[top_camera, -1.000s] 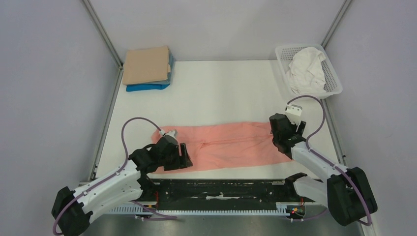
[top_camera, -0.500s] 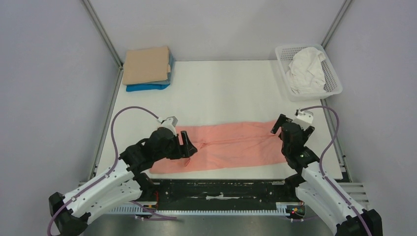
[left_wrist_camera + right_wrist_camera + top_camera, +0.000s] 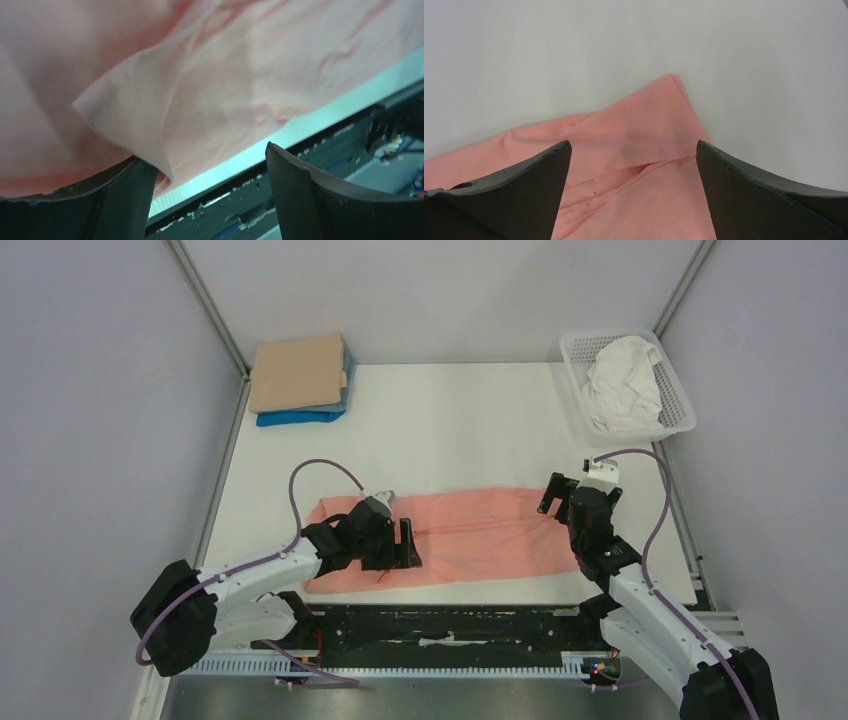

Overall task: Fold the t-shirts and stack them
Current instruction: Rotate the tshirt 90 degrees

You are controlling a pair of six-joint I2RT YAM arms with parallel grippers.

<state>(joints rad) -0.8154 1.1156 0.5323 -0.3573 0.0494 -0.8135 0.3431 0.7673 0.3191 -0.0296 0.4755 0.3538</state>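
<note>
The salmon-pink t-shirt (image 3: 480,530) lies flat as a long strip across the near part of the table. My left gripper (image 3: 410,545) is open low over its left half. In the left wrist view (image 3: 206,155) a loose fold of the shirt (image 3: 225,75) rests on my left finger (image 3: 115,200). My right gripper (image 3: 560,492) is open above the shirt's far right corner, which shows between the jaws (image 3: 633,142) in the right wrist view. A folded tan t-shirt (image 3: 298,370) lies on a blue one (image 3: 300,418) at the far left. A crumpled white t-shirt (image 3: 620,380) lies in the basket.
The white lattice basket (image 3: 680,412) stands at the far right corner. Metal frame posts rise at both far corners. A black rail (image 3: 450,625) runs along the table's near edge, just below the shirt.
My left gripper has moved right along the shirt, uncovering its left end. My right arm has pulled back and its gripper has shifted slightly left and further away, over the shirt's right corner.
</note>
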